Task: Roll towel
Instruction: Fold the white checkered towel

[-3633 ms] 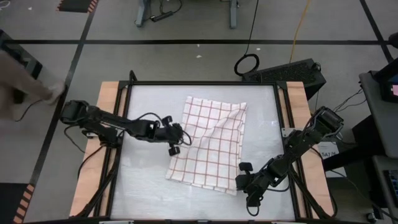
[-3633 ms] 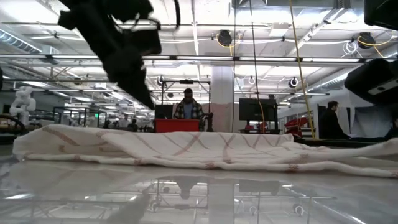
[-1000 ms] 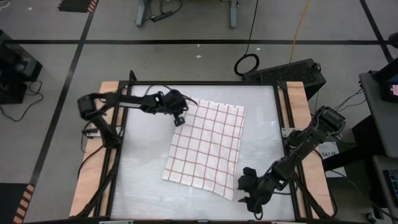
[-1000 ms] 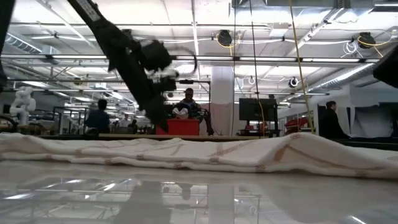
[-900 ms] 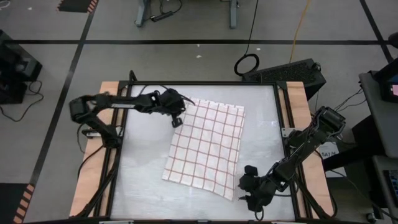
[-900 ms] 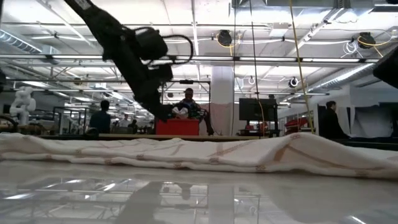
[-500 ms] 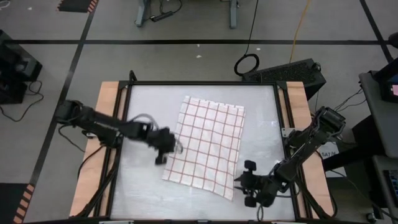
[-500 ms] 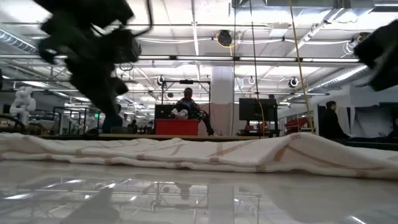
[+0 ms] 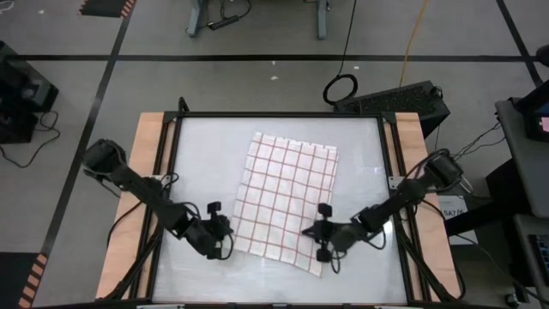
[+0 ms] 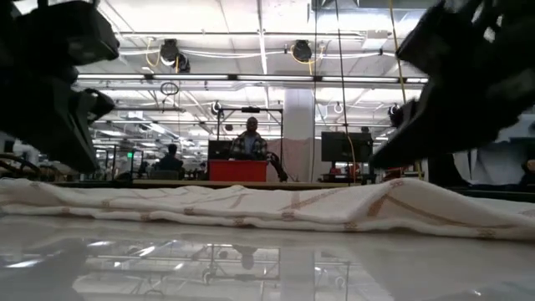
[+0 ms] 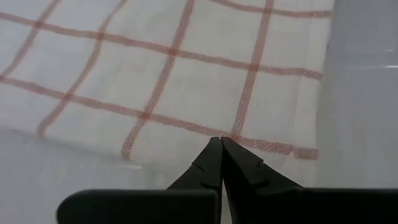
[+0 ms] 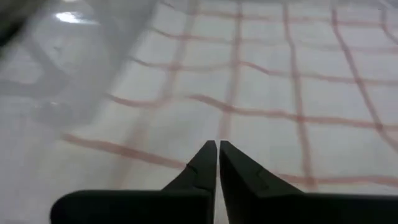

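While the towel (image 9: pixel 286 202) lay spread flat and unrolled near the middle of the desk (image 9: pixel 197 154), you had both arms down at its near edge, one at each near corner. Your left gripper (image 9: pixel 218 237) sat just beside the near-left corner, and the left wrist view showed its fingertips pressed together, tips at the hem with no cloth visibly between them. Your right gripper (image 9: pixel 322 232) was over the near-right corner, also fully closed; in the right wrist view its tips met above the checked cloth, and I could not tell whether any fabric was pinched. By my judgement you were at the very start of the job: taking hold of the near edge so the roll could begin. The next move probably called for a sure pinch at both corners, then lifting and turning that edge over toward the far side, both arms travelling evenly so the roll stayed straight. The towel's long axis ran from the near edge to the far edge, tilted slightly so the far end leaned to your right. Rolling along that line would give a short, thick roll lying across the desk.
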You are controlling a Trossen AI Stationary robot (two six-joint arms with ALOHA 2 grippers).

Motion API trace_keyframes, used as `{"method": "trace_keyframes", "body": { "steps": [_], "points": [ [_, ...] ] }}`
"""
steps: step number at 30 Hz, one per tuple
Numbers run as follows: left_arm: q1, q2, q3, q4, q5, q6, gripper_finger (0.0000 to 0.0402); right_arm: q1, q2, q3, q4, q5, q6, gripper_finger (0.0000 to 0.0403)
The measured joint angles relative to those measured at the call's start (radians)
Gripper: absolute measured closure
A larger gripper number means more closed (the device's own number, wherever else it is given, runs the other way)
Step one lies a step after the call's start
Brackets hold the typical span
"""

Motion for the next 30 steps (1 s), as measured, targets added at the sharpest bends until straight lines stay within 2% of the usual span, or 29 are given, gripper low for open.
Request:
{"method": "trace_keyframes", "body": {
  "steps": [3,7,13,19,21,26,28,30],
  "points": [
    [0.000,0.045,0.000,0.029,0.005,-0.001,0.0391,-0.025,0.028,-0.020,0.058,0.000,0.002,0.0401],
    [0.003,0.093,0.000,0.009,0.058,-0.051,0.0391,-0.029,0.048,-0.050,0.031,-0.005,0.053,0.0400],
    [-0.006,0.131,0.005,0.081,0.119,-0.104,0.0391,-0.018,0.050,-0.114,0.039,0.006,0.123,0.0399],
    [-0.026,0.135,0.001,0.226,0.214,-0.104,0.0391,-0.019,-0.003,-0.153,0.018,-0.005,0.075,0.0399],
    [-0.026,0.135,0.003,0.246,0.219,-0.094,0.0391,-0.021,-0.048,-0.161,-0.003,-0.043,0.035,0.0399],
    [-0.019,0.115,0.007,0.248,0.171,-0.024,0.0391,-0.036,-0.209,-0.160,-0.076,-0.152,-0.021,0.0399],
    [-0.006,0.104,0.007,0.247,0.108,0.039,0.0391,-0.053,-0.263,-0.161,-0.086,-0.164,-0.053,0.0399],
    [0.024,0.095,0.008,0.248,0.000,0.108,0.0391,-0.079,-0.312,-0.160,-0.088,-0.145,-0.089,0.0399]
  ]
}}
